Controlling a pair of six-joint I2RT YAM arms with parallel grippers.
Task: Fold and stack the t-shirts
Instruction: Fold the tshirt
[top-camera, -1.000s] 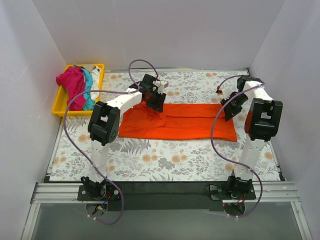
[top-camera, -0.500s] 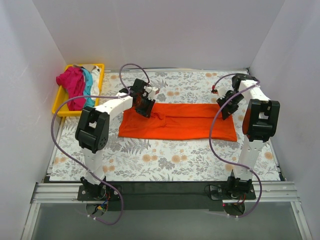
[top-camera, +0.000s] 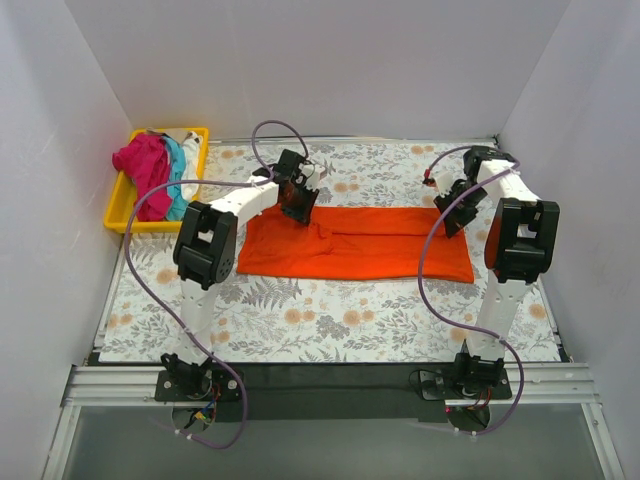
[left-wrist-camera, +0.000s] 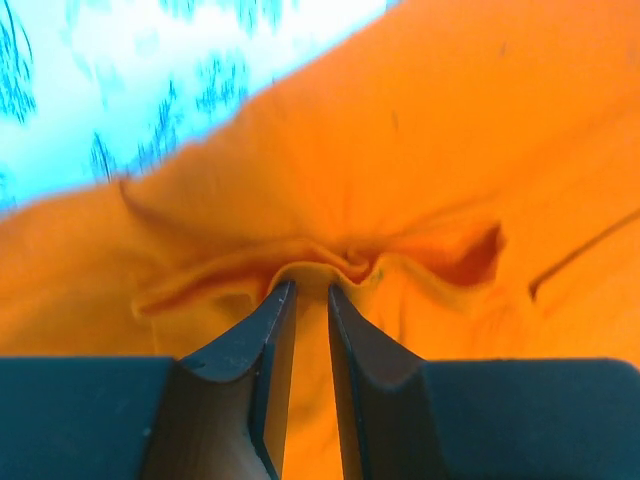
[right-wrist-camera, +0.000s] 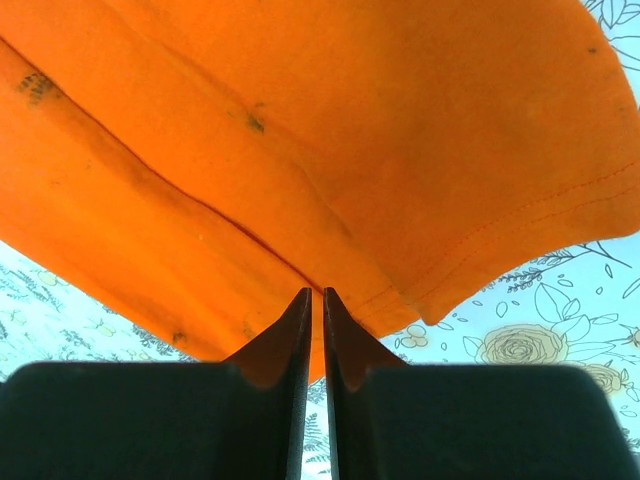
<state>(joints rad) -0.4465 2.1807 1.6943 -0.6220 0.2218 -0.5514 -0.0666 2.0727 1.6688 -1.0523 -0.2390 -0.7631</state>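
Left claw (left-wrist-camera: 310, 290), right claw (right-wrist-camera: 317, 293), two over one orange t-shirt (top-camera: 370, 245)

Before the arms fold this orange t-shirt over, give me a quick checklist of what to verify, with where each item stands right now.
1. Grip of the left tool on the orange t-shirt: not yet, cloth bunches at its tips.
2. Grip of the right tool on the shirt's other end: not yet, its tips are over the cloth.
3. Shirt flat on the table: not ok, creases beside the left tool.
4. Right arm's purple cable off the cloth: cannot tell; it crosses the shirt's right end in the top view.
5. Other shirts out of the way: ok, the magenta t-shirt and teal t-shirt lie in the yellow tray.
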